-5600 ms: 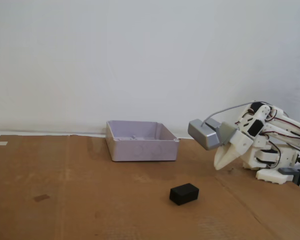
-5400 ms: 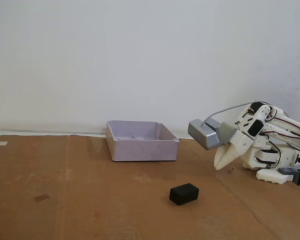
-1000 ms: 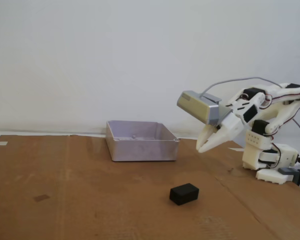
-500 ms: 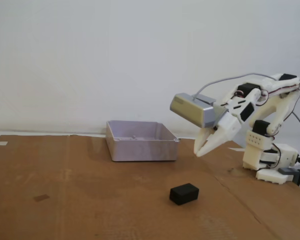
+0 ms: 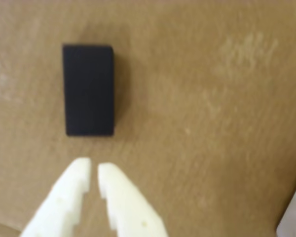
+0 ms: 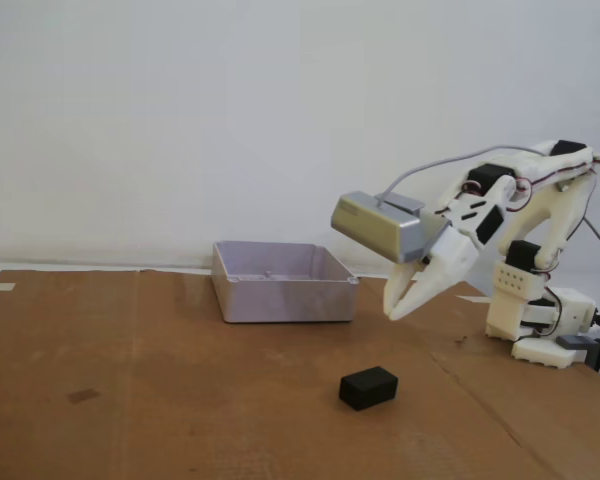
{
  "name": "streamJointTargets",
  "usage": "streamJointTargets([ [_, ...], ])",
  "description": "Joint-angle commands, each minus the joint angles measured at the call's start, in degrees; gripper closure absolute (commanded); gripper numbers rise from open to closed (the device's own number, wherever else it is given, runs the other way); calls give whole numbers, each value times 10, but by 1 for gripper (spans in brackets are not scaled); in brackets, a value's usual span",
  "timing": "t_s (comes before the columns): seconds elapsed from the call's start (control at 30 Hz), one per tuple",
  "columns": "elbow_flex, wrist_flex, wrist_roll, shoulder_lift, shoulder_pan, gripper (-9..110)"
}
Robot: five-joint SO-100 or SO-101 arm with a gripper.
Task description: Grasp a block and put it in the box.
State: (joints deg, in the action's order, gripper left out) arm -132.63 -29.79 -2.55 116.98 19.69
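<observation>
Block lies free on the cardboard — gripper above it, fingers nearly together.

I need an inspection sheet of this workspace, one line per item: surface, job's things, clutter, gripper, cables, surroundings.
Surface: brown cardboard sheet with creases and a small dark mark at the left in the fixed view.
Job's things: black block lies flat on the cardboard, apart from the box; the box looks empty.
Clutter: nothing seen.
Gripper: gripper hangs in the air above and right of the block in the fixed view, fingers nearly together, holding nothing.
Cables: grey cable arcs from the wrist camera toward the arm.
Surroundings: plain white wall behind.
</observation>
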Motion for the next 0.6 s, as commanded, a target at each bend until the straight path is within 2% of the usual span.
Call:
streamJointTargets([
  [0.0, 113, 25, 0, -21, 2, 101],
  [0.27, 191, 25, 2, -129, 15, 101],
  [0.57, 207, 25, 7, -180, 15, 101],
])
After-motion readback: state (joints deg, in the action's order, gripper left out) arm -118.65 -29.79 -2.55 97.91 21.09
